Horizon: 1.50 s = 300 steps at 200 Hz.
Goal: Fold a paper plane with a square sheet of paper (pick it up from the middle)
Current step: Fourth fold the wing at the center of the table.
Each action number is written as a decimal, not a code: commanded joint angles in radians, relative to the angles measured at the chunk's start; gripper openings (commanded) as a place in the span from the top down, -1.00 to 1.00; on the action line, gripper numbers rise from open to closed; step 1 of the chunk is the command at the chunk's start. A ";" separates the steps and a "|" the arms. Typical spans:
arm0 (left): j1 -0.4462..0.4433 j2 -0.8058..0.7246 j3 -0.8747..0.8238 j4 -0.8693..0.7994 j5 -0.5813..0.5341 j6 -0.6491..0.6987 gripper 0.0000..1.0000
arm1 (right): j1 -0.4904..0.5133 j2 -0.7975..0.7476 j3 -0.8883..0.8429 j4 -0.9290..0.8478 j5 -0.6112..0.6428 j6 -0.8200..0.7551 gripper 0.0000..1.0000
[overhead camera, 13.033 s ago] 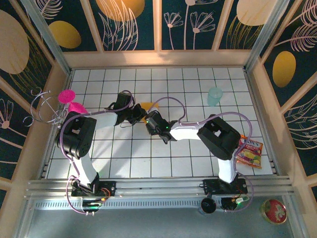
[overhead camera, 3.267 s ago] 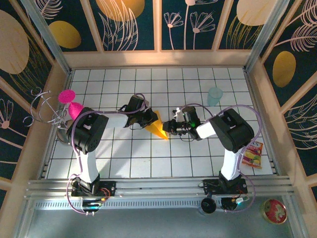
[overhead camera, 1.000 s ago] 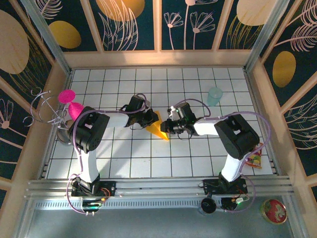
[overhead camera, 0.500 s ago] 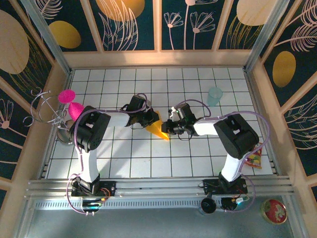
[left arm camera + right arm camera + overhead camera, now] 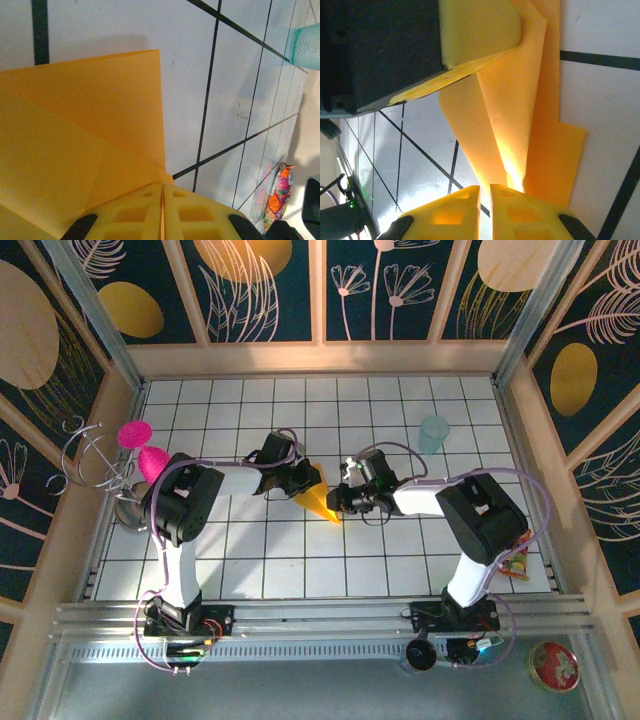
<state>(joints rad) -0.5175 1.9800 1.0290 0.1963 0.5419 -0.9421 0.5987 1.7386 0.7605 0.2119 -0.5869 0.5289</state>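
Mid-bench (image 5: 400, 560): light, limp, tear-prone paper (image 5: 320, 502), clamped by left end effector (image 5: 162, 210), right end effector (image 5: 485, 200) at the opposite end but not yet gripping; grips best along stiffer folded edges.

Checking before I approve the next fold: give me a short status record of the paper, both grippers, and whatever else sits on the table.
paper: orange paper, folded to a pointed shape, mid-table between the two arms
left gripper: jaws shut on the paper's edge
right gripper: jaws closed to a slit at the opposite edge, not yet pinching it
fold state: flaps and a raised crease visible in the right wrist view
teal cup: upright, far right, apart from the paper
snack packet: near right, partly behind the right arm
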 commanded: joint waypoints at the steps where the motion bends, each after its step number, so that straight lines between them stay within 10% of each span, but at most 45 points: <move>1: 0.001 0.019 0.024 -0.032 -0.002 0.024 0.81 | 0.006 -0.051 -0.027 -0.063 -0.019 -0.033 0.72; 300: 0.001 0.058 0.045 -0.079 -0.038 0.037 0.82 | 0.015 0.012 -0.040 -0.111 0.064 -0.050 0.75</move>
<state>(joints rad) -0.5175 2.0090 1.0515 0.1661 0.5354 -0.9272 0.6098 1.7309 0.7364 0.1375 -0.5560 0.5018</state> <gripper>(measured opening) 0.088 0.125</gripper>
